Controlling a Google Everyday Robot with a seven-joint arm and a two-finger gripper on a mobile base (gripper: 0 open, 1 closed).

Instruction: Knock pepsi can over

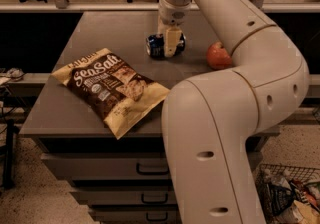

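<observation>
Progress on the task is judged to be nearly complete, since the pepsi can (155, 47) is seen at the far middle of the grey cabinet top (95, 28) with its long side apparently along the surface and a silver end turned to the left, which suggests that it lies tipped over rather than upright. The gripper (171, 43) is found directly at the can, reaching down from the pale arm (240, 18) and overlapping the can's right half in the view, so contact is taken as likely though the exact touch is hidden. Whether the gripper is open or closed cannot be told. A red apple (218, 56) is placed to the right of the can, near it but apart, and a large sea salt chip bag (111, 88) is laid flat toward the front left, close to the can but apart from the apple. Drawers (115, 168) are seen beneath the top. If the can is indeed on its side, little is left beyond the gripper being drawn clear; if it is only leaning against the gripper, a further sideways push would be needed.
</observation>
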